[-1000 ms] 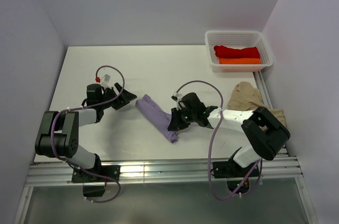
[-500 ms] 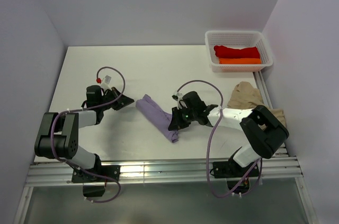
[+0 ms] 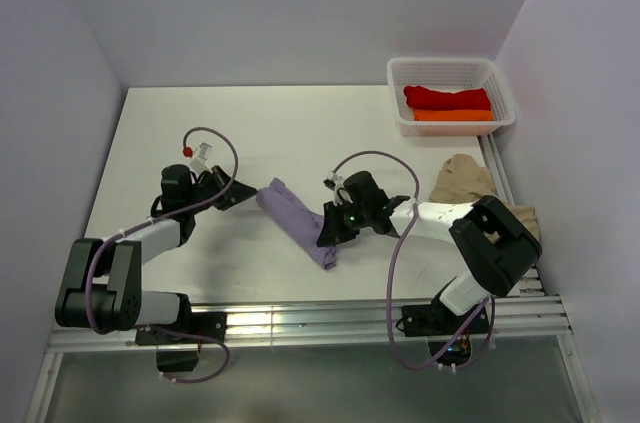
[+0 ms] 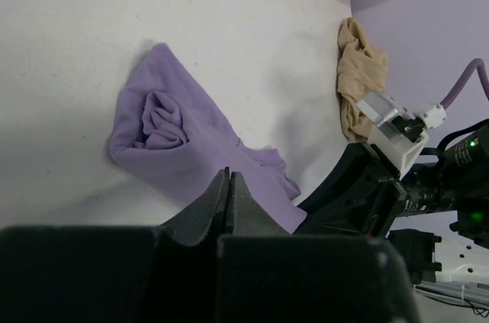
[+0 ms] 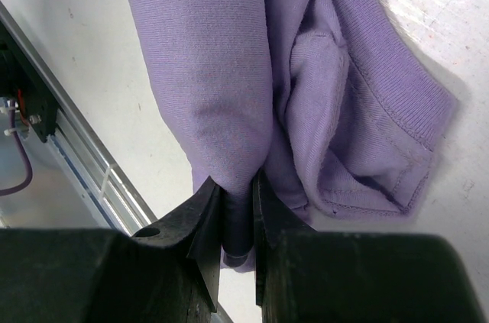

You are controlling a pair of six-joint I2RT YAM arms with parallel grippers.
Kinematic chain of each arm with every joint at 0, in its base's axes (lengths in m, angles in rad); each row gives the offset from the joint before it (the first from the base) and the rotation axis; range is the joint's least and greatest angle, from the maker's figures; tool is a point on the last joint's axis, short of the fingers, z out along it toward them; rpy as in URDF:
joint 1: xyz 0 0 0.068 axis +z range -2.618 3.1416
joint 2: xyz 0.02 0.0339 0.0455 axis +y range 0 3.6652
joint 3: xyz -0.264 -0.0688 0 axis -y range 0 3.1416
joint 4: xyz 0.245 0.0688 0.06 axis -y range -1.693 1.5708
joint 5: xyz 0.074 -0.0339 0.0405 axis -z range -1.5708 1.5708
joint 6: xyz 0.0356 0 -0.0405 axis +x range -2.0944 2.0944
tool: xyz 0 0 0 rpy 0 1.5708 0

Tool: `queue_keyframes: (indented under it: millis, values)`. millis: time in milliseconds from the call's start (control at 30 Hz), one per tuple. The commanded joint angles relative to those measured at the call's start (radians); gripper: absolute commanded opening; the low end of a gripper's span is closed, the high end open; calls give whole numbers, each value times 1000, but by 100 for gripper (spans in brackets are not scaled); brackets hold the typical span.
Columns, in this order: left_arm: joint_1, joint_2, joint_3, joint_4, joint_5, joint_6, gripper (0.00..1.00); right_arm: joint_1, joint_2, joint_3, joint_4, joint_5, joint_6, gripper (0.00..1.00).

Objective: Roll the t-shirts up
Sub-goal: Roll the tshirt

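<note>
My right jaws are clamped on a thick fold of the lavender t-shirt (image 5: 306,71), at the near end of its loose roll. My left jaws are pressed together with nothing between them, right by the roll's other end, where the spiral of cloth shows. The shirt lies on the white bench (image 3: 300,123) between the two. To the right of the right jaws the beige t-shirt (image 3: 465,183) lies crumpled. Farther out, the red t-shirt (image 3: 447,97) and orange t-shirt (image 3: 452,115) sit in the white mesh basket (image 3: 400,73).
</note>
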Motion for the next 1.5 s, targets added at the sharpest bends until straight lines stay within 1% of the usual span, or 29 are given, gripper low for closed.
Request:
queue_keyframes:
  millis: [0, 167, 267, 300, 400, 500, 533, 567, 633, 667, 700, 767, 800, 833, 867, 1000, 1033, 1067, 1100, 1133, 1200, 1233, 1267, 1400, 1467]
  values:
    - [-20, 41, 39, -1, -5, 1, 0, -9, 35, 16, -65, 57, -21, 0]
    - [-42, 115, 60, 50, -14, -24, 0, -9, 32, 21, -71, 57, -26, 0]
    - [-72, 198, 88, 108, -44, -45, 0, -10, 40, 24, -66, 54, -21, 0]
    - [-91, 250, 114, 123, -61, -48, 0, -10, 43, 26, -68, 54, -18, 0]
    - [-118, 343, 168, 128, -107, -61, 0, -10, 57, 24, -71, 58, -13, 0]
    - [-141, 420, 229, 84, -175, -64, 0, -13, 84, 30, -80, 72, -3, 0]
    - [-149, 434, 243, 38, -196, -62, 0, -15, 95, 30, -80, 78, 3, 0]
    - [-163, 457, 272, 12, -246, -56, 0, -17, 95, 30, -80, 84, 7, 0]
    - [-175, 474, 295, -38, -279, -50, 0, -17, 87, 23, -68, 86, 19, 0]
    - [-181, 483, 309, -71, -307, -48, 0, -15, 74, 13, -65, 89, 23, 3]
    - [-184, 486, 315, -84, -314, -48, 0, -17, 64, 12, -65, 107, 26, 11]
    - [-189, 491, 324, -107, -330, -47, 1, -17, 32, 12, -71, 122, 30, 17]
    - [-192, 489, 327, -116, -337, -47, 0, -17, 20, 12, -80, 144, 33, 28]
    - [-194, 486, 330, -124, -341, -45, 0, -17, -7, 9, -86, 161, 34, 34]
    - [-200, 477, 332, -137, -353, -47, 0, -17, -26, 6, -91, 172, 36, 44]
    - [-223, 436, 349, -213, -414, -47, 0, -17, -136, -28, -105, 256, 74, 68]
    - [-227, 427, 353, -229, -429, -51, 0, -15, -190, -48, -109, 286, 82, 69]
    - [-236, 408, 362, -251, -443, -55, 0, -15, -215, -60, -109, 300, 91, 74]
    - [-241, 402, 369, -281, -460, -58, 0, -15, -242, -73, -108, 317, 115, 82]
    - [-246, 394, 373, -298, -465, -65, 0, -17, -291, -101, -105, 339, 128, 82]
    - [-256, 379, 392, -344, -488, -71, 0, -17, -345, -132, -83, 371, 155, 87]
    - [-261, 376, 399, -357, -492, -74, 1, -15, -350, -149, -79, 376, 161, 88]
    - [-269, 373, 413, -368, -499, -76, 0, -17, -350, -152, -76, 379, 166, 93]
    - [-287, 377, 447, -421, -520, -79, 0, -17, -290, -166, -34, 327, 206, 94]
    - [-295, 382, 462, -446, -534, -81, 0, -17, -287, -195, 45, 287, 244, 94]
